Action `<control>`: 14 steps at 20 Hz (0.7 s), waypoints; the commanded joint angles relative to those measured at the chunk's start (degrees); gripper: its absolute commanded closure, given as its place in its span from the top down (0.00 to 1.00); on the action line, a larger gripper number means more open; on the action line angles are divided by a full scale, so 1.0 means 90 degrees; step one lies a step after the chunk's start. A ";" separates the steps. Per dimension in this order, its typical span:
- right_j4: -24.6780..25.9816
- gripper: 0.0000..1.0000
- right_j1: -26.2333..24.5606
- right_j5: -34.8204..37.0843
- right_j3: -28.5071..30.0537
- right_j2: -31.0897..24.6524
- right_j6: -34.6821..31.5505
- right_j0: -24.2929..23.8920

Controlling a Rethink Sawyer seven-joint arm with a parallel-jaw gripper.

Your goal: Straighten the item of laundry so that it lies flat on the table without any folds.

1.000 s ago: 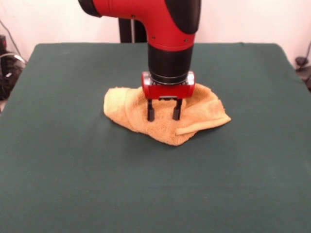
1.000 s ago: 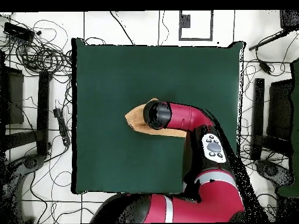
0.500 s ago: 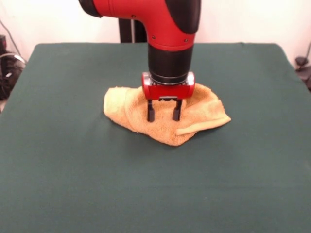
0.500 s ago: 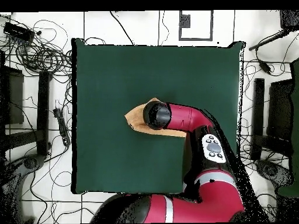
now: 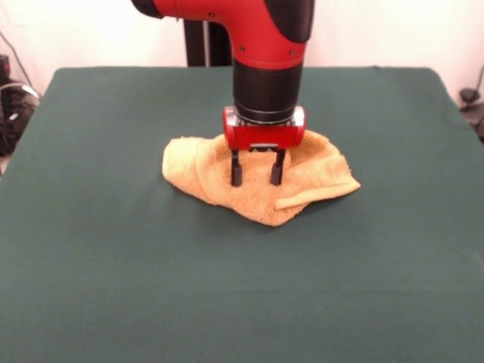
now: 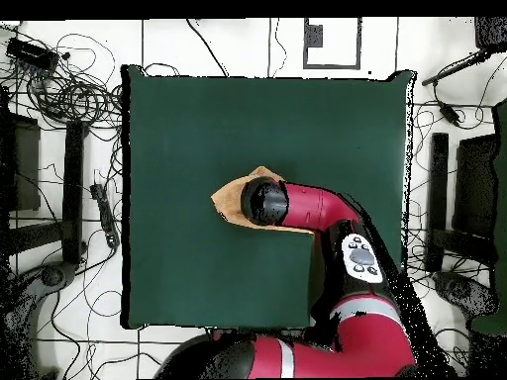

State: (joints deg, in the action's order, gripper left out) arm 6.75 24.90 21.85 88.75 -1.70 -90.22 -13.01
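Green table [image 5: 91, 249], crumpled towel [image 5: 197, 170] under parted jaws

Bare table [image 5: 113, 265] around crumpled towel [image 5: 204, 170]

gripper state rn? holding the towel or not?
Gripper: open, fingers spread over the crumpled towel, nothing clamped between them.

The claw [image 5: 256, 175] is down at the crumpled towel [image 5: 204, 170], fingers spread.
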 commanded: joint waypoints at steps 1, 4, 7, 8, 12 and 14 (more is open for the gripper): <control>0.0067 1.00 -0.0203 -0.0255 0.1300 -0.0367 -0.1102 0.0188; 0.0069 1.00 -0.0037 -0.0291 0.1549 -0.0334 -0.1102 0.0185; 0.0095 1.00 0.0062 -0.0372 0.1737 -0.0340 -0.1066 0.0159; 0.0104 1.00 0.0069 -0.0402 0.1767 -0.0337 -0.1051 0.0159; 0.0082 1.00 0.0019 -0.0580 0.1822 -0.0266 -0.1131 0.0215; 0.0125 1.00 -0.0040 -0.0822 0.1890 -0.0282 -0.1147 0.0187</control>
State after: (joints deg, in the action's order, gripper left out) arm 6.72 28.37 17.23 96.72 -1.69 -90.22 -13.00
